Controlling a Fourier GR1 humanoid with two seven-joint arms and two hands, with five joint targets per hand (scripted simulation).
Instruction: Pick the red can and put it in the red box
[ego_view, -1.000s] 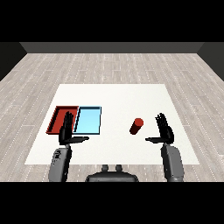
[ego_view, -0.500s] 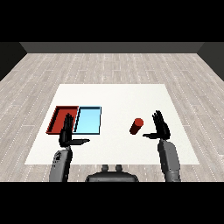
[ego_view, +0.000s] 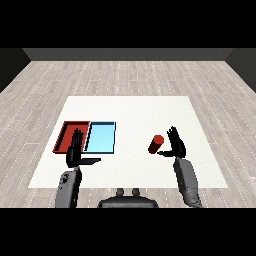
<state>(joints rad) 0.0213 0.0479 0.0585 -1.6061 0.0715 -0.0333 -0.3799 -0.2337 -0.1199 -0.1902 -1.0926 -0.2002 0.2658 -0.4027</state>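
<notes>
Right now the red can (ego_view: 156, 144) stands on the white table (ego_view: 130, 107), right of the two trays, just to the left of the right hand (ego_view: 176, 146). Its long axis looks upright, perhaps leaning slightly, though the view leaves that uncertain. The right hand is far nearer than the left; its fingers are spread and raised, the palm turned toward the can, apparently not yet curled round it. The left hand (ego_view: 76, 151) hovers with straight fingers and thumb out over the near edge of the red tray (ego_view: 65, 135), beside the light blue tray (ego_view: 101, 137).
</notes>
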